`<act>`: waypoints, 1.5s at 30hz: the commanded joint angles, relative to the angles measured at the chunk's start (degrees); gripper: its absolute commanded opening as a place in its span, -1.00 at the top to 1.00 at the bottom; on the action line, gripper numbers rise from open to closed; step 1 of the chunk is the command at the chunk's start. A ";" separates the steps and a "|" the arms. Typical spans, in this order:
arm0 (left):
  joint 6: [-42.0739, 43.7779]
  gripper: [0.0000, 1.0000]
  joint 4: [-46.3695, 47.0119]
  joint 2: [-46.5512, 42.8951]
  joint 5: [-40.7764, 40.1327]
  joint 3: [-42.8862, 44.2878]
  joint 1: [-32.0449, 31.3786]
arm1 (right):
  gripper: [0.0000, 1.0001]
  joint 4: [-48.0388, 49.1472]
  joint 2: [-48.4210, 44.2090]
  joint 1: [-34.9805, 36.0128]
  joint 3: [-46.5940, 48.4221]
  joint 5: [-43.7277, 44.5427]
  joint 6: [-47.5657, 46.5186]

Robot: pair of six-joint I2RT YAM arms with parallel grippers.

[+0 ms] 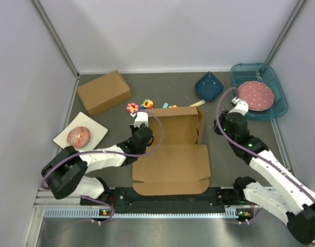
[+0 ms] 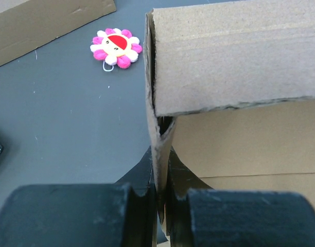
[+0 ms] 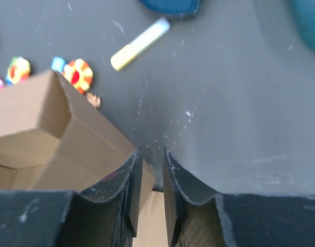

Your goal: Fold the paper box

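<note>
The paper box (image 1: 173, 154) lies mid-table, a brown cardboard mailer with its back and side walls raised and its lid flap flat toward the near edge. My left gripper (image 1: 141, 120) is shut on the top edge of the box's left wall (image 2: 158, 139), with the wall pinched between the pads (image 2: 147, 200). My right gripper (image 1: 218, 126) is by the box's right wall (image 3: 90, 149). Its jaws stand a narrow gap apart, and the wall's corner lies just at the left finger (image 3: 132, 175) without being clamped.
A deeper ready-made brown box (image 1: 104, 91) sits back left. A pink flower toy (image 1: 132, 107) and other small toys (image 1: 147, 104) lie behind the mailer. A yellow marker (image 3: 139, 43), a blue dish (image 1: 209, 86), a teal tray (image 1: 273, 110) with a pink plate (image 1: 256, 95) and a white card with a red ball (image 1: 79, 136) are around.
</note>
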 commanded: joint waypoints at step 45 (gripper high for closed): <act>6.22 1.00 2.47 0.25 12.84 0.38 -0.86 | 0.20 23.35 24.75 6.37 1.78 -1.69 -12.07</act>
